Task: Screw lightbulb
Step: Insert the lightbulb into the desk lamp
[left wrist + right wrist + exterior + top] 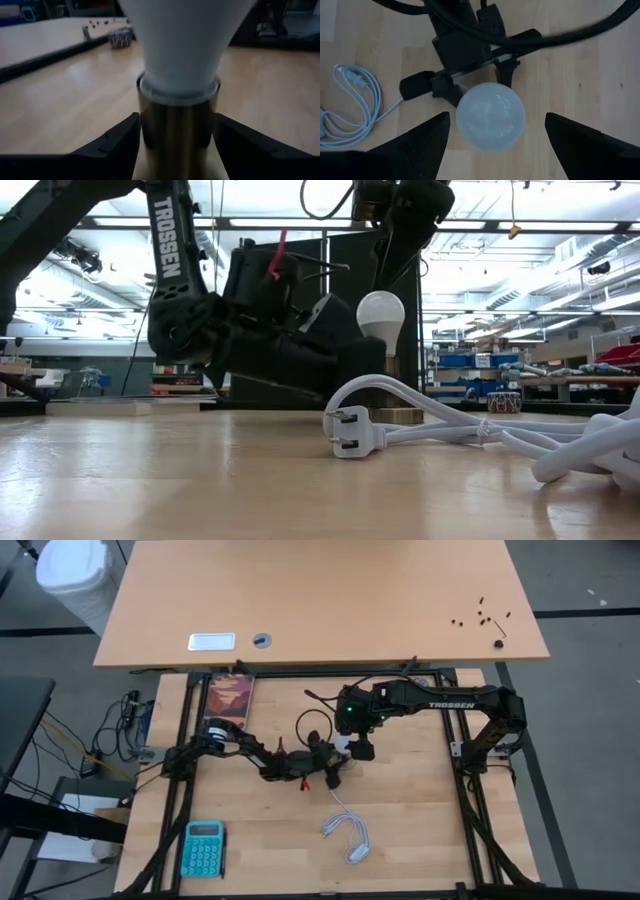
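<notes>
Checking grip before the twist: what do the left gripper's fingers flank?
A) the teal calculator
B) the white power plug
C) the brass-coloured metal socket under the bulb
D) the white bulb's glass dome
C: in the left wrist view, the left gripper has a finger on either side of the brass-coloured metal socket, below the white pear-shaped lightbulb.
</notes>
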Controlling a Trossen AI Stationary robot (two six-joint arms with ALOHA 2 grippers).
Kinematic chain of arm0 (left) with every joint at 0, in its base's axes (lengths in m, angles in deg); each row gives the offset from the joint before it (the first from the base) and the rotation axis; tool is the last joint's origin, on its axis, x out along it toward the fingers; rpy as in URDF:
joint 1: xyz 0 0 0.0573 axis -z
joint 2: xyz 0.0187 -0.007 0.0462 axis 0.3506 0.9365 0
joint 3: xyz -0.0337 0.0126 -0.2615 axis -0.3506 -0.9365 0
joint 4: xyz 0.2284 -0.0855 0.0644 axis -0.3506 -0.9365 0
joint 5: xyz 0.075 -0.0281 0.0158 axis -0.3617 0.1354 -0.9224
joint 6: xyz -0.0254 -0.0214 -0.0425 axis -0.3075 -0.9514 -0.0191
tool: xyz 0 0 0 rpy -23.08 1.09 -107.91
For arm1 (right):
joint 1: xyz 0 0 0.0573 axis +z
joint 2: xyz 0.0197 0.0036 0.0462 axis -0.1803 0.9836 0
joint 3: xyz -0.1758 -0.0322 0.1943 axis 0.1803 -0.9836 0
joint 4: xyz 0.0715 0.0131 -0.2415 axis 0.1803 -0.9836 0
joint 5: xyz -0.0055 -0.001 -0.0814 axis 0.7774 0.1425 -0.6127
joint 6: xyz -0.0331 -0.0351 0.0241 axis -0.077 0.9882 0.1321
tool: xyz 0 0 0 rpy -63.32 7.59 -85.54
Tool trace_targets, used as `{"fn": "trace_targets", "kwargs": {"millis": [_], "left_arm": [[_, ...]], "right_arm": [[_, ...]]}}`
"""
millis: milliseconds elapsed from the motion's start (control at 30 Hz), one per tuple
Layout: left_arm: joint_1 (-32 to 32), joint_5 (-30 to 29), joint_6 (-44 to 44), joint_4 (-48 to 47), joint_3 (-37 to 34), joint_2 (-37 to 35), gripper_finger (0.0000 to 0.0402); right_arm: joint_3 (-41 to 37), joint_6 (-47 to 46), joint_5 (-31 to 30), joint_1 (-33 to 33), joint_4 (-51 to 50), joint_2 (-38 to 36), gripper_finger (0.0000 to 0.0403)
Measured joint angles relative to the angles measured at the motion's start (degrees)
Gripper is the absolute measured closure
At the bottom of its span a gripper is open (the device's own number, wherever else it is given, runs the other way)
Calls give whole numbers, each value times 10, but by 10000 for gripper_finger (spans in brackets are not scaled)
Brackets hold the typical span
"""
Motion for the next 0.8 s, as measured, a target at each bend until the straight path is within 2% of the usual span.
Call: {"fn": "trace_targets", "kwargs": {"millis": [533,800], "left_arm": [[-15,2,30,-5,8,1,158],[-16,7,33,72,8,33,159]], "right_arm": [[0,-8,2,0,3,0,66],[0,-8,2,0,3,0,66]]}}
